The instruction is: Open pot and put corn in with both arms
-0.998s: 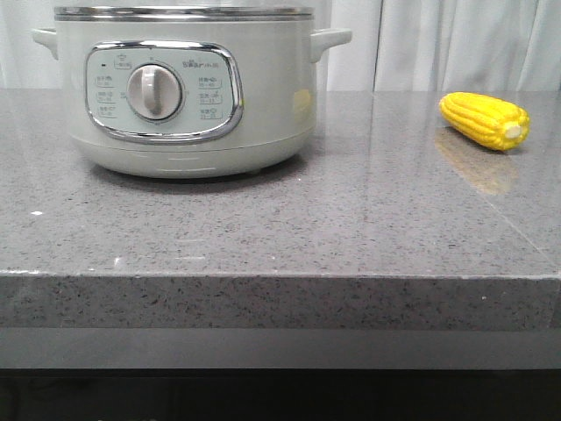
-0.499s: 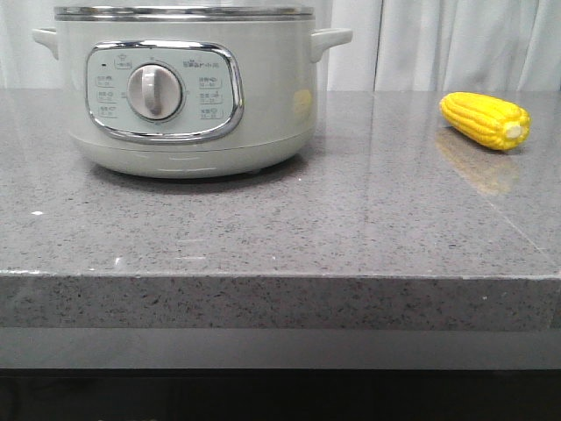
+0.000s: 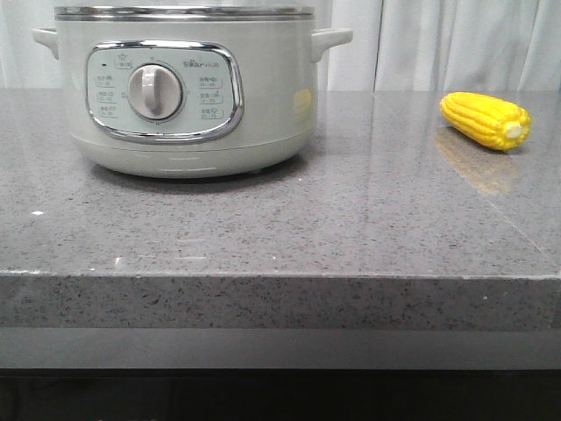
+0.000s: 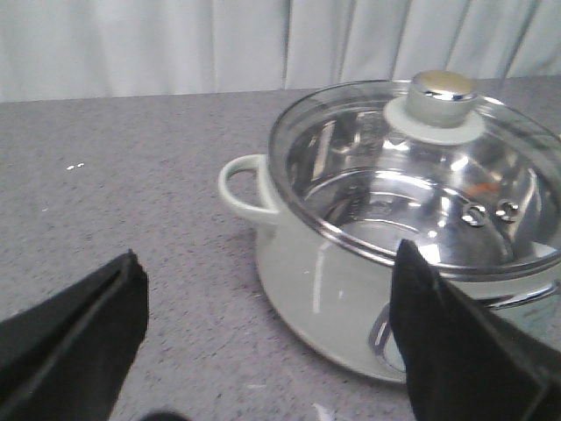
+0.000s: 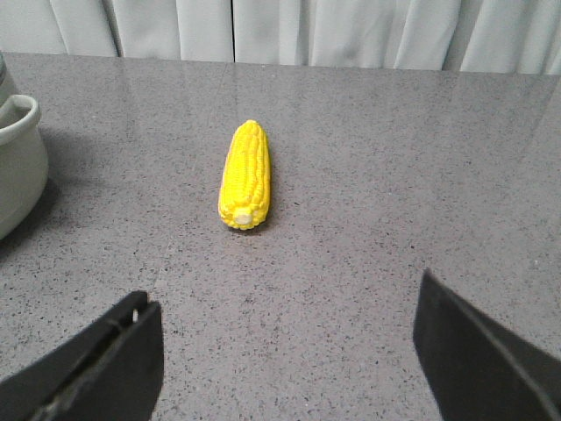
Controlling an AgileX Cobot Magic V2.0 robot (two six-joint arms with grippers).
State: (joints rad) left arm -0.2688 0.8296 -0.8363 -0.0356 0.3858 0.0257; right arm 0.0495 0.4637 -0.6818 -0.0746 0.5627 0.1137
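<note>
A grey speckled stone countertop [image 3: 351,219] is seen, polished enough that faint reflections are carried on it, with a thick square front edge. Behind it, pale pleated curtains [image 3: 456,44] are hung.

The pot [image 3: 184,96] is placed on the left part of the counter, toward the back. It is large, round and pale green-cream, with a smooth glossy body. A chrome frame with rounded corners is set around its control panel [image 3: 163,90], and a round dial [image 3: 155,91] is fixed in the middle of it. Two small looped handles are formed at the sides, and a steel rim runs around the top. From the left wrist view, a clear glass lid [image 4: 412,167] is seen resting on the pot, with a pale knob [image 4: 443,98] capped in shiny metal; the steel inside is visible through it.

The corn [image 3: 485,120] is laid on its side at the right of the counter, well apart from the pot. It is small, bright yellow and tapered, with neat rows of kernels and a pale stub end.

The left gripper [image 4: 267,342] is spread wide and nothing is held in it. The right gripper [image 5: 289,351] is also spread wide and empty, with the corn lying beyond its black fingers [image 5: 114,351].
</note>
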